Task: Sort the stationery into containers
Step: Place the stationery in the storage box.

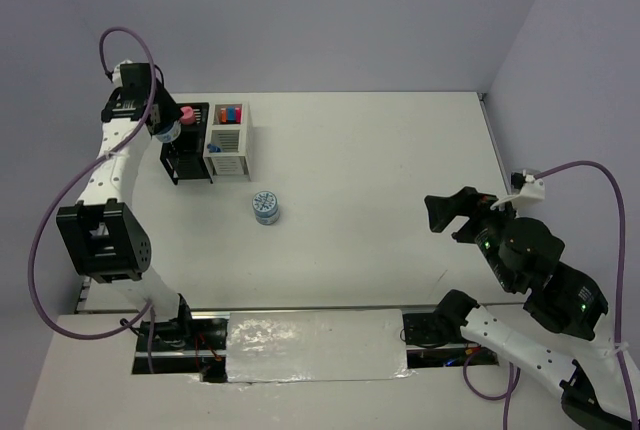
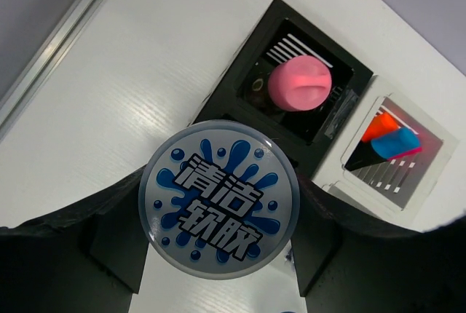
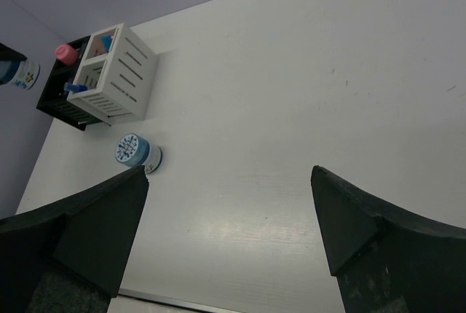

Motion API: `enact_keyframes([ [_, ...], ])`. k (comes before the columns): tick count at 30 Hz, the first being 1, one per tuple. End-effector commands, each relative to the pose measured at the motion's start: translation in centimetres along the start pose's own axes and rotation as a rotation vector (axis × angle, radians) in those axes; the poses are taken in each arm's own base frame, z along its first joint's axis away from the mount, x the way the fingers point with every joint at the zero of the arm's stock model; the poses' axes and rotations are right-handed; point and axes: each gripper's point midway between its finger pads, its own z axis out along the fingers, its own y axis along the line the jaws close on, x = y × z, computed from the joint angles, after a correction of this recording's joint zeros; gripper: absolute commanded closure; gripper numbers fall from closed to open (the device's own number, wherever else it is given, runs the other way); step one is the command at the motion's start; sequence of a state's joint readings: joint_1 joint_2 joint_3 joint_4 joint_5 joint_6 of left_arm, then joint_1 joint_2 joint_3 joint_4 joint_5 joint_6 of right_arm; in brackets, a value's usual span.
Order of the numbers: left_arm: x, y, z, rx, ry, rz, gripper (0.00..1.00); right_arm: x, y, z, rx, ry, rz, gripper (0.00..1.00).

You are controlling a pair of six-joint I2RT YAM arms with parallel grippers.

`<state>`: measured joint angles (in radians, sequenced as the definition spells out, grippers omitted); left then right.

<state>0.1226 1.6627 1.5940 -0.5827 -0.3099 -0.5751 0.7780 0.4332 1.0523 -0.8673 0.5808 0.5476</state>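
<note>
the left gripper (image 1: pixel 166 126) is clamped on a round light-blue patterned tin (image 2: pixel 218 198), its fingers (image 2: pixel 109 244) pressing the wall from opposite sides. the tin is tilted along with the gripper, with the printed lid facing up toward the wrist. a side grip suits a squat round thing like this, since the lid gives nothing to pinch. the black box (image 2: pixel 240 73) lies just ahead of and below these jaws, and in the wrist view the tin's far rim overlaps the box's near corner. how high the tin hangs above the box cannot be told. the pink-capped bottle (image 2: pixel 300 84) stands upright in the back compartment of the black box, so the front one is left free for the tin. the drop will probably need to go into the front compartment. the white box (image 2: pixel 429 175), joined to the black one, sits further ahead and to the right of the jaws. it holds highlighters (image 2: pixel 389 138) showing orange and blue caps, standing cap-up because the box is narrow. the second tin (image 1: pixel 266 208) rests on the table (image 1: pixel 400 150), well apart from both sets of jaws. the right gripper (image 1: pixel 448 216) hovers with jaws spread wide and nothing between them, the second tin far ahead and to their left.
</note>
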Motion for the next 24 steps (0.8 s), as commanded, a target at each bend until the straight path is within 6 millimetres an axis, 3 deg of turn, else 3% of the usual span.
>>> enact_keyframes([
  [1, -2.0, -2.1, 0.9, 0.088, -0.064, -0.015, 1.0, -1.0, 0.7, -0.1, -0.033, -0.039, 0.008, 0.0],
  [12, 0.5, -2.4, 3.5, 0.101, -0.005, 0.001, 1.0, -0.8, 1.2, 0.2, -0.049, -0.025, -0.006, 0.0],
  [24, 2.0, -2.6, 3.5, 0.097, 0.033, 0.031, 1.0, -0.3, 1.4, 0.4, -0.06, -0.013, -0.006, 0.0],
])
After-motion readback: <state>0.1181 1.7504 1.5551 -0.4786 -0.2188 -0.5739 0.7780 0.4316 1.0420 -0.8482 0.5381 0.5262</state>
